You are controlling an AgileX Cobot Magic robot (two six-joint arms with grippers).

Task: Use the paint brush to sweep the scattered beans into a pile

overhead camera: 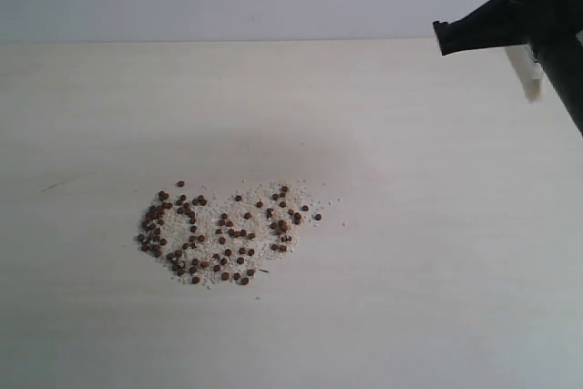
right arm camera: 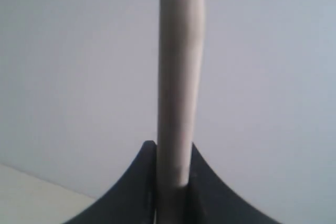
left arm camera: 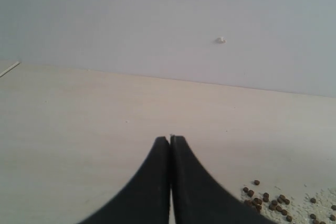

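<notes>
Sweeping is best done inward from the patch's rim: tiny round reddish-brown beans (overhead camera: 223,234) lie at eight o'clock of the right tool (right arm camera: 172,146), which is clamped on the pale wooden-handled paint brush (right arm camera: 178,77); the left tool (left arm camera: 170,139) is closed, empty.

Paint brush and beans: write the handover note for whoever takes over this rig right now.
Left gripper: shut, empty, raised away from the beans.
Right gripper: shut on the paint brush, raised at the far right of the exterior view, away from the beans.
Done: beans lie in one loose, flat patch on the table, left of centre.
To do: lower the brush and sweep the spread beans into a tight pile.
</notes>
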